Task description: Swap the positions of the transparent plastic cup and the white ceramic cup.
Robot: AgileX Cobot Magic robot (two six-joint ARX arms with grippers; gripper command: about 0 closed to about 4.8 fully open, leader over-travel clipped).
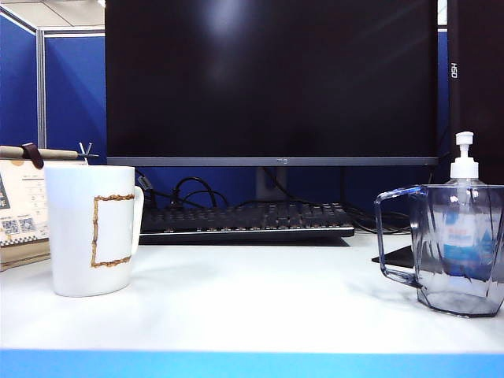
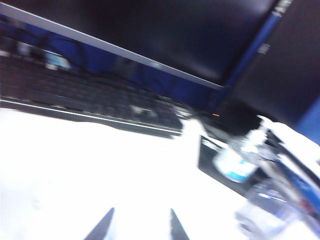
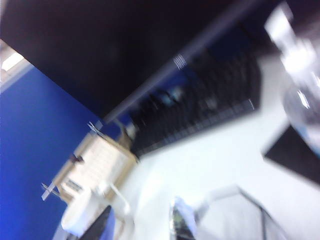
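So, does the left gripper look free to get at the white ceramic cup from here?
Probably yes. The white ceramic cup stands on the left, a desk calendar beside it. The left gripper, jaws apart and empty, currently faces the transparent plastic cup, so it must turn.

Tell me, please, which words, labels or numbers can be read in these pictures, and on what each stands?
"HSD", printed sideways: second dark monitor, right edge.
Pump bottle blue label: too blurred.
Desk calendar figures and QR codes: too small.
Main monitor bezel logo: too small.
White ceramic cup: a gold outline, no text.
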